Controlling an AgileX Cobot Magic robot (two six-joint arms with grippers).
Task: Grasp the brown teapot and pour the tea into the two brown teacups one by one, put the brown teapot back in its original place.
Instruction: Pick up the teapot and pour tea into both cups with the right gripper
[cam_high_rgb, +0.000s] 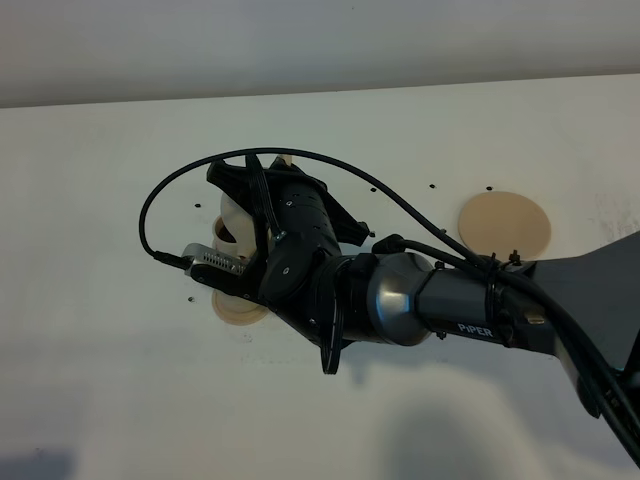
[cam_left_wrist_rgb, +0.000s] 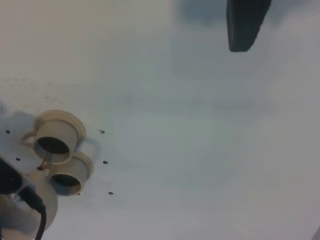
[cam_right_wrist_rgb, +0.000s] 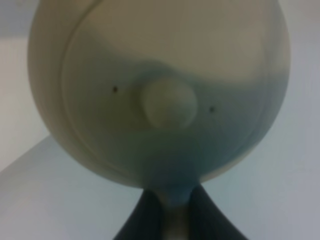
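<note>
The right gripper (cam_right_wrist_rgb: 172, 220) is clamping the teapot (cam_right_wrist_rgb: 160, 95) by its handle, pot hanging just beyond the fingertips, tilting over the cups (cam_left_wrist_rgb: 59, 159). The disc (cam_high_rgb: 505, 223) is lying well behind the wrist. Left fingers (cam_left_wrist_rgb: 245, 25): partly open.

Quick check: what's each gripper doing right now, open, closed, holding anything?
Left gripper: partly open, empty; only one dark fingertip shows.
Right gripper: closed on the teapot.
</note>
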